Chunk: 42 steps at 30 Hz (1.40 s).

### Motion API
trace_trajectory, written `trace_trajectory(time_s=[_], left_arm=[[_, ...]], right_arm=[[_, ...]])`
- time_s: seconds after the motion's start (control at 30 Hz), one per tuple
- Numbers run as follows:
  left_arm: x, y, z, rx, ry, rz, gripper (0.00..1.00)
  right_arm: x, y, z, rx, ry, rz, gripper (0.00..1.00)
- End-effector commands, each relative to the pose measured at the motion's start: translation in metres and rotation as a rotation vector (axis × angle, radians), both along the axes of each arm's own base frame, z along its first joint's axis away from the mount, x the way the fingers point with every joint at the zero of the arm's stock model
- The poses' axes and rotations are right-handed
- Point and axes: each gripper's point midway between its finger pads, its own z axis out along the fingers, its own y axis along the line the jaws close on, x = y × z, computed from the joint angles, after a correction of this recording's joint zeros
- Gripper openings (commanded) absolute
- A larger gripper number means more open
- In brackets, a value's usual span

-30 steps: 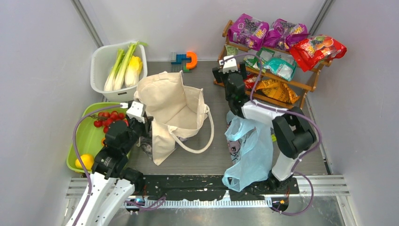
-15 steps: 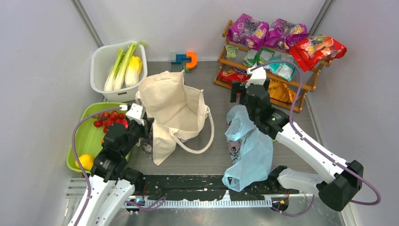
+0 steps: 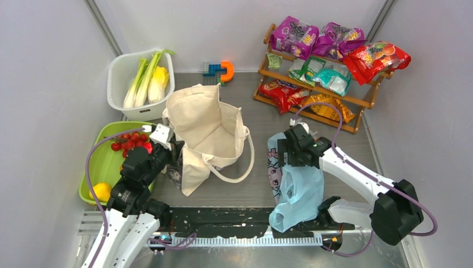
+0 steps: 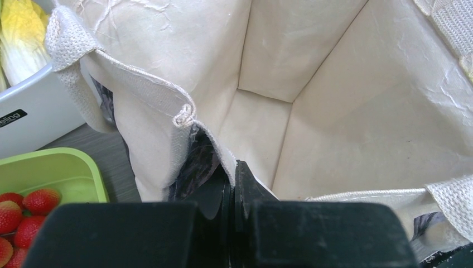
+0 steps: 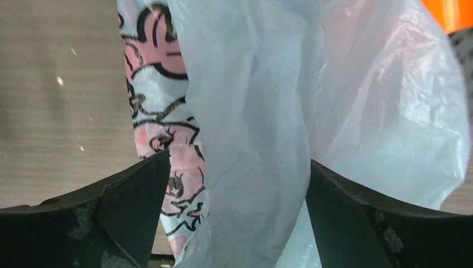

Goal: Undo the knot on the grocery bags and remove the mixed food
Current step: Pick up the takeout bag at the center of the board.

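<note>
The cream canvas tote (image 3: 209, 131) stands open on the table, and the left wrist view shows its inside (image 4: 312, 111) bare. My left gripper (image 3: 170, 151) is shut on the tote's near rim (image 4: 231, 173). The light-blue plastic bag (image 3: 295, 190) lies crumpled at the near right, and no knot shows on it. My right gripper (image 3: 290, 153) is open just above the bag. In the right wrist view its film (image 5: 268, 111) lies between the fingers (image 5: 111, 212). Stalks and a yellow vegetable (image 3: 146, 78) are in the white tub. Red fruits (image 3: 129, 142) and a yellow fruit (image 3: 102, 191) are in the green tray. Red packets (image 3: 375, 58) and an orange packet (image 3: 329, 106) are on the rack.
The white tub (image 3: 114, 67) stands at the back left, with the green tray (image 3: 103, 162) in front of it. A wooden rack (image 3: 365, 103) at the back right also holds purple packets (image 3: 294, 36) and teal packets (image 3: 329, 75). Toy blocks (image 3: 218, 71) lie by the back wall.
My right arm has swung back from the rack and come down over the light-blue bag, which has shifted and bunched. My left gripper has stayed shut on the tote rim.
</note>
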Motion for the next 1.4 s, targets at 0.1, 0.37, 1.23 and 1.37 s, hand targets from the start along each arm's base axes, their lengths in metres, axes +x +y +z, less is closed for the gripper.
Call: trace_trajectory(time_s=[0.1, 0.37, 1.23, 1.37], left_arm=[[-0.005, -0.005, -0.022, 0.013, 0.079, -0.033, 0.0], [-0.004, -0.006, -0.026, 0.016, 0.091, -0.038, 0.0], [-0.012, -0.04, 0.003, -0.192, 0.102, -0.161, 0.0], [-0.014, -0.047, 0.017, -0.275, 0.124, -0.167, 0.0]], right_arm=[[-0.014, 0.017, -0.033, 0.1, 0.071, -0.051, 0.96], [-0.002, 0.059, -0.06, 0.077, 0.078, 0.042, 0.95], [0.042, 0.042, 0.106, 0.178, -0.46, -0.063, 0.05], [0.044, 0.04, 0.229, 0.297, -0.77, 0.018, 0.05]])
